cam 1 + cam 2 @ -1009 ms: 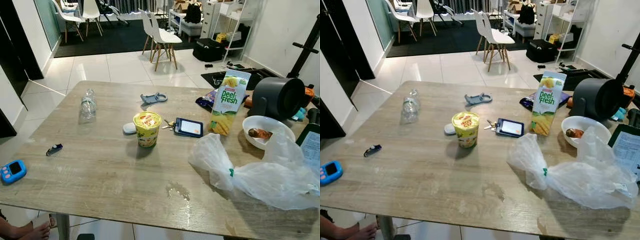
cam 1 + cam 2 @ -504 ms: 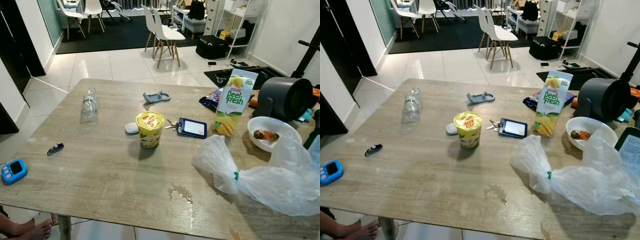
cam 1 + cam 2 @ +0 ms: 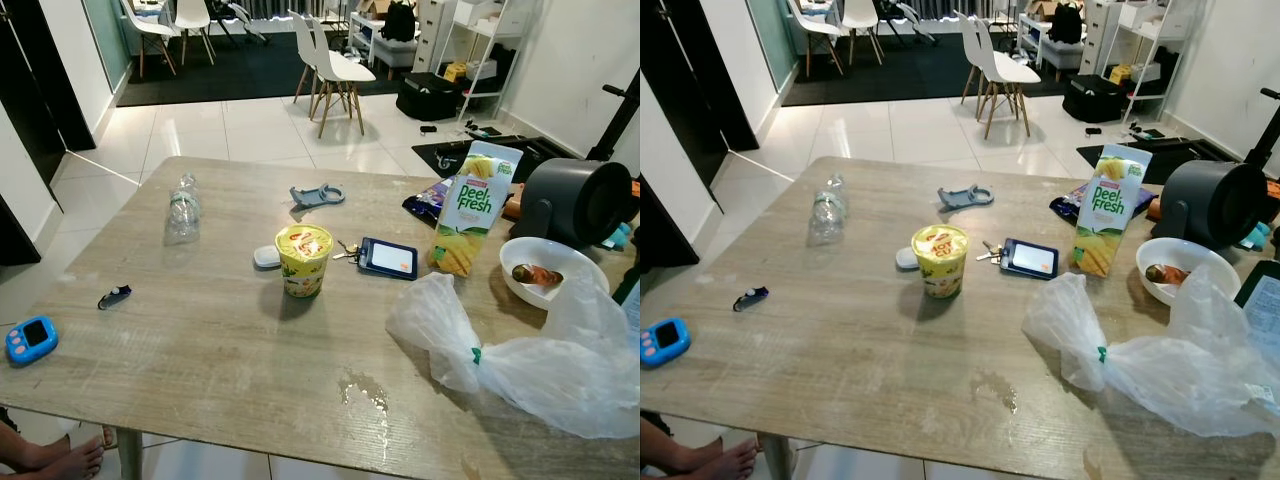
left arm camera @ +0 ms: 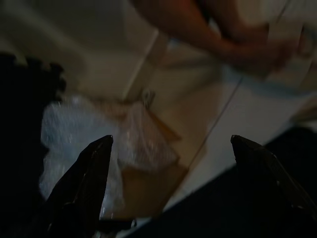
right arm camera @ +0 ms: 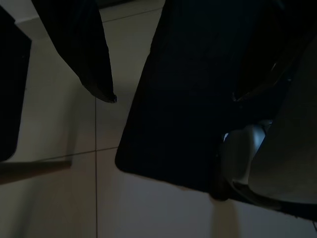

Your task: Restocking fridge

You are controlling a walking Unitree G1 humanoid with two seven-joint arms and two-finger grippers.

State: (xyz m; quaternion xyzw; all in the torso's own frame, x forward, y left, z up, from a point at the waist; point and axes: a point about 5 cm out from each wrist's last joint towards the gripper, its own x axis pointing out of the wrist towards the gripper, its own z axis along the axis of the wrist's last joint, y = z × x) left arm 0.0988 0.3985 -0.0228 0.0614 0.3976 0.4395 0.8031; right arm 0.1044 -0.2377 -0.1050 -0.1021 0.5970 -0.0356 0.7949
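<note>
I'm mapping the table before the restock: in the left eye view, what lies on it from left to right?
Blue gadget → black clip → water bottle → noodle cup → card holder → juice carton → bowl

The head views are evenly lit and fairly sharp, with soft daylight-like brightness on the white floor tiles (image 3: 250,125) behind the wooden table (image 3: 200,340). A small wet patch (image 3: 365,385) on the tabletop glints, and the clear plastic bag (image 3: 520,350) carries pale highlights. The yellow cup (image 3: 303,259) casts a short soft shadow toward the camera. Straight lines bow slightly near the frame edges. The left wrist view is dim, murky and blurred, its black fingers (image 4: 86,183) soft-edged before a hazy bubble wrap sheet (image 4: 89,134). The right wrist view is darker still, with its fingers (image 5: 84,44) in near silhouette against grey floor tiles
</note>
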